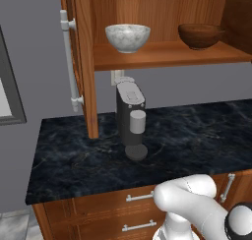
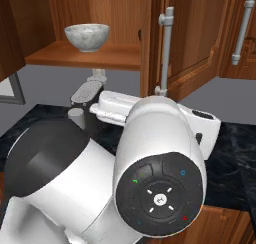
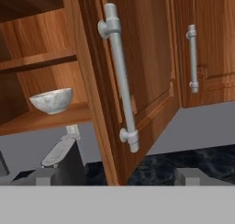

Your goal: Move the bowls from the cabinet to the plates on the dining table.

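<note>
Marbled white-grey stone, the first bowl sits upright toward the left of the cabinet's wooden shelf; the glossy reddish-brown bowl stands well apart from it on the right of the same shelf. The cabinet door hangs open, its long silver bar handle just ahead of the tool, whose two fingertips stand wide apart, gripping nothing. Below the shelf, a dark coffee machine stands on the black marble counter.

A home kitchen: wooden wall cabinet with bowls shelved, coffee machine on a black marble bench, drawers beneath.
</note>
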{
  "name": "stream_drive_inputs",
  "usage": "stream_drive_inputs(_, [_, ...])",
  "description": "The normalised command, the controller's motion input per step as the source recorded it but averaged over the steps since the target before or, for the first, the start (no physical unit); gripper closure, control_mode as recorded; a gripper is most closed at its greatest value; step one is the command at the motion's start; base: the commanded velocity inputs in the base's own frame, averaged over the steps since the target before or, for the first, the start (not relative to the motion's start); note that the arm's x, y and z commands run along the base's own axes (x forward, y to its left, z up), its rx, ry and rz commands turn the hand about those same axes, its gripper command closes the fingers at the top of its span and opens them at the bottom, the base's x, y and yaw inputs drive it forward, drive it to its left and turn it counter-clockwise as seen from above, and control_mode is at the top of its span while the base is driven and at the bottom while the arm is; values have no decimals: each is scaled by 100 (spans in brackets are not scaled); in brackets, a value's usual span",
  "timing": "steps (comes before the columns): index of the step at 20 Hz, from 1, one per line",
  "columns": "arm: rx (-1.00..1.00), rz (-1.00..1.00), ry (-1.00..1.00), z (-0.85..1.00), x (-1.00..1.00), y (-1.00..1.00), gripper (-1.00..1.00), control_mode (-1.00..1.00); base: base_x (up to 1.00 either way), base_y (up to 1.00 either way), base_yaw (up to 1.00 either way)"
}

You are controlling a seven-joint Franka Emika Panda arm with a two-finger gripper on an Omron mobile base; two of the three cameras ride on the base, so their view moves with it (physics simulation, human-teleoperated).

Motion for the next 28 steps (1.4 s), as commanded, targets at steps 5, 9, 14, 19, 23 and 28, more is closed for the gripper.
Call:
stream_drive_inputs(5, [0, 0, -5, 0, -51, 41, -100, -100, 0, 0, 0])
stream_drive_inputs(9, [0, 0, -1, 0, -38, 42, -100, -100, 0, 0, 0])
stream_drive_inputs(14, [0, 0, 0, 0, -8, 52, -100, -100, 0, 0, 0])
stream_drive_inputs(19, [0, 0, 0, 0, 0, 62, -100, -100, 0, 0, 0])
stream_drive_inputs(23, [0, 0, 0, 0, 13, 65, -100, -100, 0, 0, 0])
stream_drive_inputs(28, [0, -1, 0, 0, 21, 61, -100, -100, 0, 0, 0])
